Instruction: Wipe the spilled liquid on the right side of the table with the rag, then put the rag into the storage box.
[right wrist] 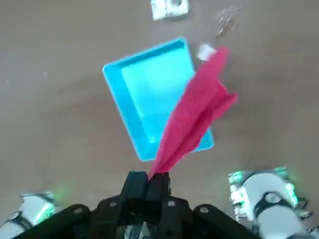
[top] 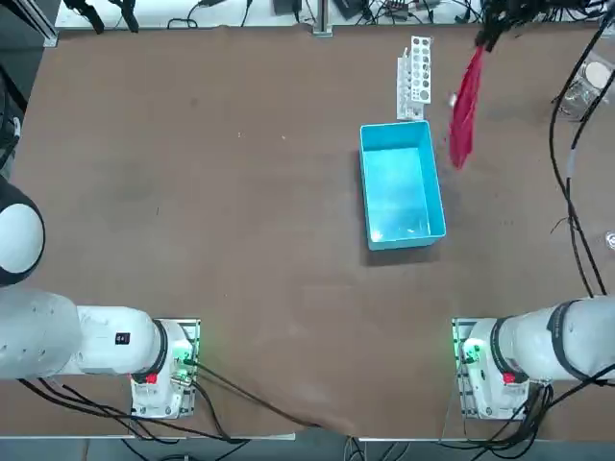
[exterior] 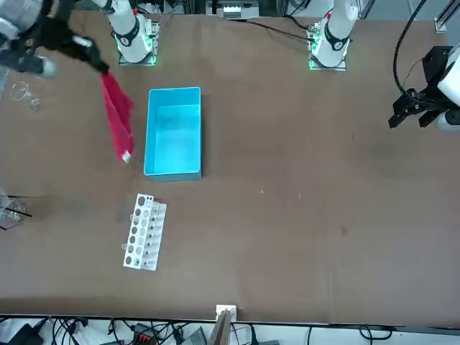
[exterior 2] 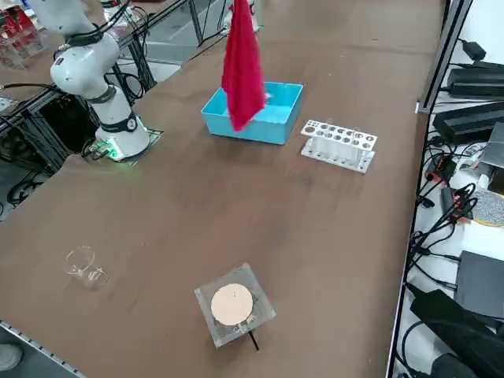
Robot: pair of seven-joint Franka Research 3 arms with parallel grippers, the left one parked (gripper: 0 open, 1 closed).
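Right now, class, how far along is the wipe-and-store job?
Wiping may be done: the pink rag hangs clear of the table, though dryness can't be confirmed. In hand: the right tool, raised near the blue bin, grips it. Left: putting it inside.

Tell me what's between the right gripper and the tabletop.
The pink rag, hanging from the right gripper above the tabletop; the front view shows it.

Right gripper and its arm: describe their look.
The right gripper has black angular fingers with silvery screws on its black body. The right arm is white and rounded, with dark bands at the joints and black cables running along it.
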